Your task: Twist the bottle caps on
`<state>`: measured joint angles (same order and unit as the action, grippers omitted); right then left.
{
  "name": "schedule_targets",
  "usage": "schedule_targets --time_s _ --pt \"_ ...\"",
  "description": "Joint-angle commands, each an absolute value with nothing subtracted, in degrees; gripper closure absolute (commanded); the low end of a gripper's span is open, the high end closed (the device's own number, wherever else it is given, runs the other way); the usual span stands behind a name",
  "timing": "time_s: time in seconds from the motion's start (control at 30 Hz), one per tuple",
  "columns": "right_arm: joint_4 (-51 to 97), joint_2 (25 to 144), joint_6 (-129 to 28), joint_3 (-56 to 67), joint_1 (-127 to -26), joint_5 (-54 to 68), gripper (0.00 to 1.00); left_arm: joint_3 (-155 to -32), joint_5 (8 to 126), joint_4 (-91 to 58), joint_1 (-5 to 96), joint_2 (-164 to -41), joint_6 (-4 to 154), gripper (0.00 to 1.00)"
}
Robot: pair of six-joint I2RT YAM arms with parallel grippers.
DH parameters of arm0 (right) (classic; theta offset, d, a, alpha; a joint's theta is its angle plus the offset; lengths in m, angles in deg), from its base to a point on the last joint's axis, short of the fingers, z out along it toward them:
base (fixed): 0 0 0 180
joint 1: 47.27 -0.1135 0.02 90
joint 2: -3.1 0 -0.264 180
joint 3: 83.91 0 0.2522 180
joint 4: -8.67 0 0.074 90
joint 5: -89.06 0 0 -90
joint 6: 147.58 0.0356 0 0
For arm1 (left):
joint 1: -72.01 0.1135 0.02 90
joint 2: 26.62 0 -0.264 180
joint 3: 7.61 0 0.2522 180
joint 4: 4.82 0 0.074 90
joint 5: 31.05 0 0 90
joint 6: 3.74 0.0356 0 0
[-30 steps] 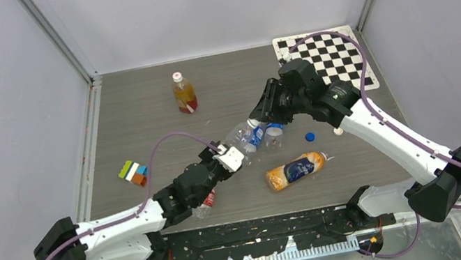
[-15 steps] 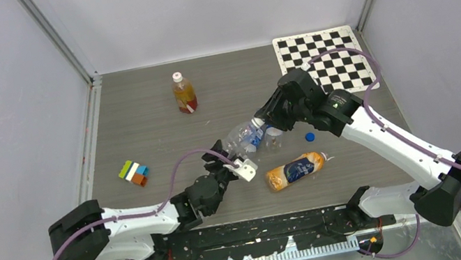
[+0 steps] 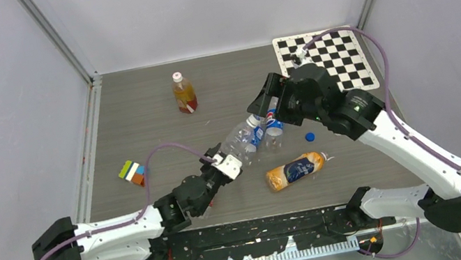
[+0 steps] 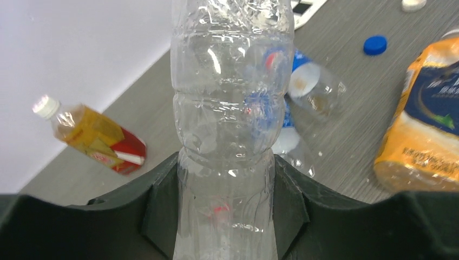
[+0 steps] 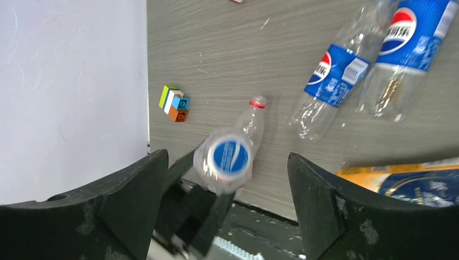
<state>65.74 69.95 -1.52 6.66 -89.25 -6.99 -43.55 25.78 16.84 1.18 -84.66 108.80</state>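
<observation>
Two arms meet over mid-table. The left arm lies stretched out from its base at near left, and the left gripper (image 4: 224,214) is clamped on the lower body of a clear bottle (image 4: 230,108), one finger on each side. The right arm runs from near right up the right side, then bends back in toward ctr. The right gripper (image 5: 226,162) hangs over the bottle's top w/ fingers spread wide, touching nothing. The bottle's long axis runs up and away from the left gripper, tilted toward far right in the top view. Its mouth end aims almost straight at the right wrist cam, so it shows end-on there. A blue cap (image 5: 230,156) sits on that mouth, btwn the open fingers but apart from both. It's blurred, so I can't tell if it's threaded on. A loose blue cap (image 3: 310,136) lies on the table (image 3: 141,117), near an orange bottle (image 3: 296,170) that is on its side. Two blue-label bottles (image 5: 330,76) lie flat just beyond the held one.
</observation>
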Motion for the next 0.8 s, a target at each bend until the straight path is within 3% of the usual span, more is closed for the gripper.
schedule_targets --time_s 0.0,0.13,0.27,0.5,0.77 --pt "63.7 64.5 -17.5 8.8 -88.9 -8.0 0.14 -45.3 32.5 2.8 7.6 -80.9 95.2 1.0" --pt "58.6 59.8 -26.4 3.4 -88.9 -6.0 0.21 -46.4 43.6 -4.7 14.7 -77.8 90.2 1.0" --pt "56.9 57.7 -38.2 1.6 -88.4 0.8 0.18 -47.3 55.6 -8.2 20.9 -74.9 86.8 1.0" --pt "54.6 58.7 -51.2 0.0 -74.6 34.7 0.2 -48.8 77.3 -7.6 28.8 -72.5 81.9 1.0" --pt "53.1 62.0 -64.0 1.0 -71.4 48.5 0.24 -53.0 89.5 -6.7 29.7 -75.1 80.5 1.0"
